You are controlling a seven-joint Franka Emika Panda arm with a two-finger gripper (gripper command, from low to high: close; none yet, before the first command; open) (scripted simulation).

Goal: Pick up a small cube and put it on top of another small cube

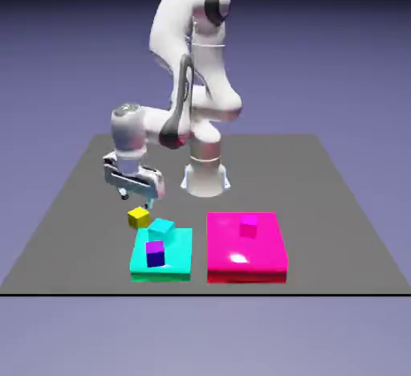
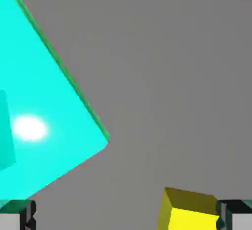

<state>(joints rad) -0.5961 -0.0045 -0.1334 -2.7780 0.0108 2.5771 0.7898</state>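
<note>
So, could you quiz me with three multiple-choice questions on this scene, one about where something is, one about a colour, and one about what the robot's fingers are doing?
1. Where is the purple cube?
A) On the red-pink block
B) On the turquoise block
C) On the bare grey table

2. What colour is the cube nearest the gripper?
A) Magenta
B) White
C) Yellow

3. How are the gripper's fingers?
A) Apart
B) Pressed together
C) Clamped on the magenta cube

Right letters:
1 B: the purple cube sits over the turquoise block.
2 C: the yellow cube lies just below the gripper in the exterior view.
3 A: the hand view shows a wide gap between the fingertips.
</note>
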